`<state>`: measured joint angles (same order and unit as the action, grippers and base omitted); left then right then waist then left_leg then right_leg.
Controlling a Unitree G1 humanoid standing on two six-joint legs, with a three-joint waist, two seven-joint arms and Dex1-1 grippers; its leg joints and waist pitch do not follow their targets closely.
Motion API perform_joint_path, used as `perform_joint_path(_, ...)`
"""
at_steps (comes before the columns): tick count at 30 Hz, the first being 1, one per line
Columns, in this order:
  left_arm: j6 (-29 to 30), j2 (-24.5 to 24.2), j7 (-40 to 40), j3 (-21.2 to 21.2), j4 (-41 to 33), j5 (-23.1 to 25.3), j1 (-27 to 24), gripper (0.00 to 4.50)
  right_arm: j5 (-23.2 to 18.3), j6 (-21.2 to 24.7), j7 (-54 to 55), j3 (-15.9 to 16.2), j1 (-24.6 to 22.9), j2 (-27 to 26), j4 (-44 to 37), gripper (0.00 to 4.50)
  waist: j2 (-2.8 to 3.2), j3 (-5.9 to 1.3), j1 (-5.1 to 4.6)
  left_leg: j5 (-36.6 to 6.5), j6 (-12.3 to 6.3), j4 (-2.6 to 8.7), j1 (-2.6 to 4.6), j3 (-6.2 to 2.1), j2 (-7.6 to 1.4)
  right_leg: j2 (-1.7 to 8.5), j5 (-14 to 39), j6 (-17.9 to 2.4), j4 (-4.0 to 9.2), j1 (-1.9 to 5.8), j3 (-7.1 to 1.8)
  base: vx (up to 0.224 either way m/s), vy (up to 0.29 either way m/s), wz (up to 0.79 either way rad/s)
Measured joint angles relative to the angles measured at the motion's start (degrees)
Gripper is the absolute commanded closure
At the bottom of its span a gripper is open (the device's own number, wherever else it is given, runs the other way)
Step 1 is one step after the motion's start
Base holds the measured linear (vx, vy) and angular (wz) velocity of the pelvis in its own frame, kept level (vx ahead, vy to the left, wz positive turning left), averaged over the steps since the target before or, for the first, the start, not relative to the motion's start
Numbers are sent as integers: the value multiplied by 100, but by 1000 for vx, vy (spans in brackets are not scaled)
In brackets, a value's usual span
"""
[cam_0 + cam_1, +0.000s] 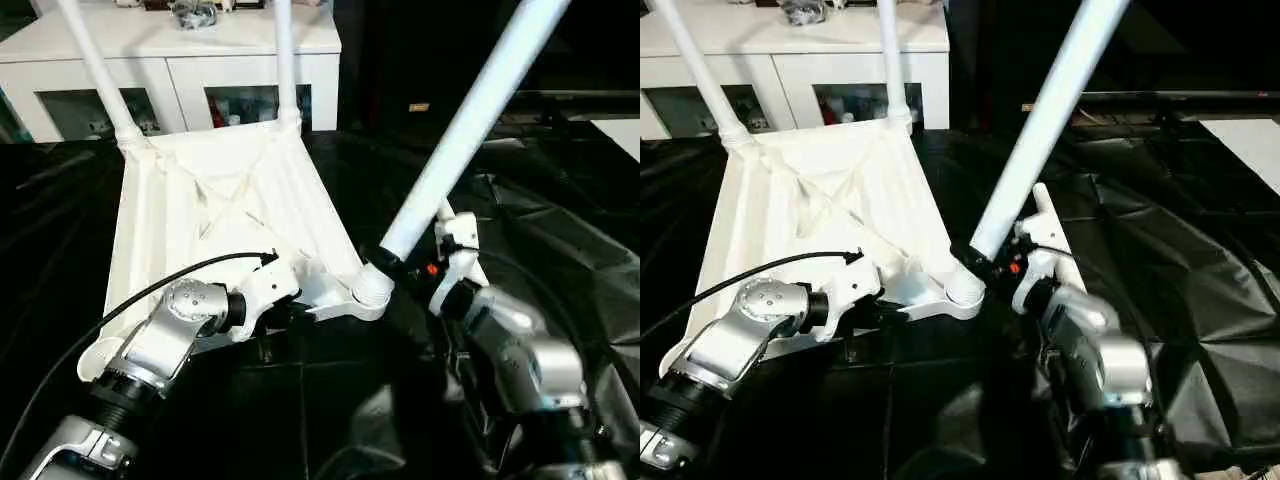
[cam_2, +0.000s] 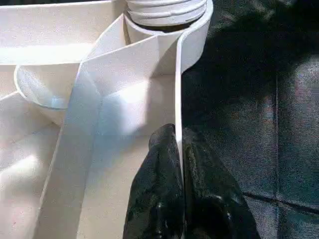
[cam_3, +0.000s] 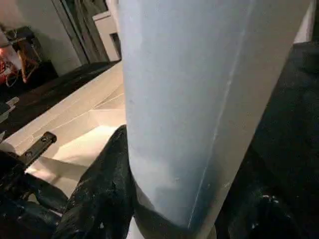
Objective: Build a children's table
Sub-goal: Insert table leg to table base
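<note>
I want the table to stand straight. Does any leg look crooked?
Yes. The leg held by the right gripper leans steeply to the right in the near corner socket, while the two far legs stand almost upright. The left gripper pinches the tabletop rim.

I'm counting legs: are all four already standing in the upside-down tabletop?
No: two legs stand at the far corners, a third leg leans at a near socket, and the near-left corner holds none.
</note>
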<state>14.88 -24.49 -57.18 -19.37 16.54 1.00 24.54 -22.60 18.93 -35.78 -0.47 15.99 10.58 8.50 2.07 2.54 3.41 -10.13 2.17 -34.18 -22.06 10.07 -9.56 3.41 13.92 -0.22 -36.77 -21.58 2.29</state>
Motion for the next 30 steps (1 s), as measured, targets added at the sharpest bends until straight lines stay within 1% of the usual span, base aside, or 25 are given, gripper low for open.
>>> perform_joint_path(2, 12, -1, -4, -23, 1, 1, 7, 450, 37, -190, 46, 33, -119, -36, -57, 267, 24, -13, -6, -1, -1, 2, 0, 0, 1, 0, 0, 0, 9, 4, -1, 0, 0, 0)
perform_joint_path(4, 3, -17, -6, -54, 4, 15, 21, 450, 114, -314, 47, 114, -191, -11, -130, 267, 27, -16, -5, -1, -1, 5, 5, 0, 1, 0, 0, 0, 11, 9, 2, 0, 0, 0)
perform_joint_path(8, -115, -167, -141, -235, 12, 165, 107, 450, 558, -429, -33, 599, -163, 319, -349, 267, 31, -23, -20, -1, 0, 15, 20, -1, 0, -2, 0, 0, 16, 21, 2, 0, 0, 0)
perform_joint_path(10, -108, -210, -169, -294, 7, 179, 129, 450, 691, -437, -110, 714, -115, 380, -362, 267, 29, -30, -19, -1, 1, 22, 30, -1, 0, -2, 0, 0, 19, 28, 2, 0, 0, 0)
perform_joint_path(11, -73, -210, -173, -301, 4, 212, 136, 450, 743, -436, -150, 749, -79, 386, -357, 267, 19, -32, -24, -1, 1, 26, 47, 0, 1, -2, 0, 1, 21, 40, 1, 0, 0, 0)
perform_joint_path(13, -4, -210, -175, -314, 2, 232, 149, 450, 761, -424, -187, 778, -46, 405, -320, 267, 11, -32, -31, -1, 2, 37, 76, 0, 1, -2, 2, 3, 33, 68, 1, 0, 0, 0)
perform_joint_path(15, 18, -210, -167, -311, 2, 239, 149, 450, 769, -373, -227, 793, 7, 436, -296, 267, 2, -34, -35, -1, 2, 50, 88, 0, 2, -2, 2, 4, 47, 79, 1, 0, 0, 0)
perform_joint_path(22, 38, -213, -220, -308, -3, 210, 147, 450, 757, -94, -455, 958, 238, 642, -202, 267, -37, -55, -22, -1, 3, 65, 89, 0, 3, -3, -1, 1, 61, 79, 2, 0, 0, 0)
perform_joint_path(25, 221, -218, -268, -242, -24, 87, 126, 450, 780, -29, -604, 1001, 427, 648, -12, 267, -58, -57, -37, -1, 2, 67, 88, 1, 3, -3, -1, 1, 62, 78, 2, 0, 0, 0)
perform_joint_path(28, 359, -217, -281, -189, -58, 21, 105, 450, 805, -29, -713, 1013, 506, 650, 83, 267, -89, -57, -52, -2, 3, 70, 90, 2, 3, -3, -1, 1, 65, 77, 1, 0, 0, 0)
perform_joint_path(30, 427, -217, -283, -169, -66, -12, 104, 450, 806, -4, -755, 1044, 572, 667, 132, 267, -96, -54, -70, -2, 3, 70, 90, 3, 3, -3, -1, 1, 68, 77, 0, 0, 0, 0)
